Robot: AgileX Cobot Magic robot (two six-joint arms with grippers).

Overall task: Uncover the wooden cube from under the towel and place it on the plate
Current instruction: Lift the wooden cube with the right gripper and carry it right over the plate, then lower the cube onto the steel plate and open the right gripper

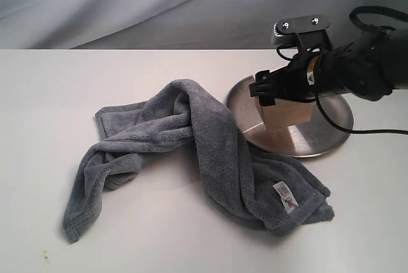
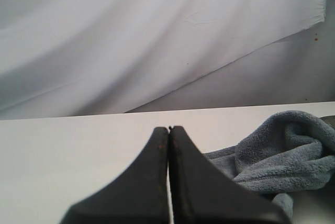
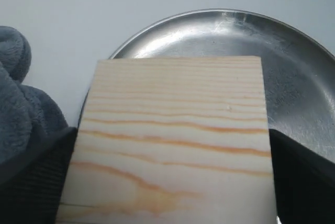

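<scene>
Towel [image 1: 204, 152] is nearest, lower centre of the exterior view: blue-grey fleece, bunched and twisted in a rough arch on the white bench [image 1: 76, 81]. Its white label with a red mark [image 1: 285, 197] faces up at the lower-right corner. Nothing is under cover; the cube is fully exposed.

Behind it, right of centre, is the metal plate [image 1: 331, 123]. The towel's right fold touches the plate's lower-left rim.

The wooden cube [image 1: 287, 115] is over the left half of the plate, held by the right gripper [image 1: 273, 97]. Jaws clamped on opposite sides of the cube, arm coming in from the right edge. Can't tell whether the cube's underside is touching the plate surface. The right wrist view shows the grain face filling the frame, with black pads [image 3: 31, 182] on both sides and the plate behind.

Left gripper [image 2: 168, 182]: jaws pressed together with nothing between them, high over the bench near one fold of the towel. It isn't visible in the exterior view.

Farthest back, a grey-white cloth backdrop [image 1: 127, 5] runs across the top.
</scene>
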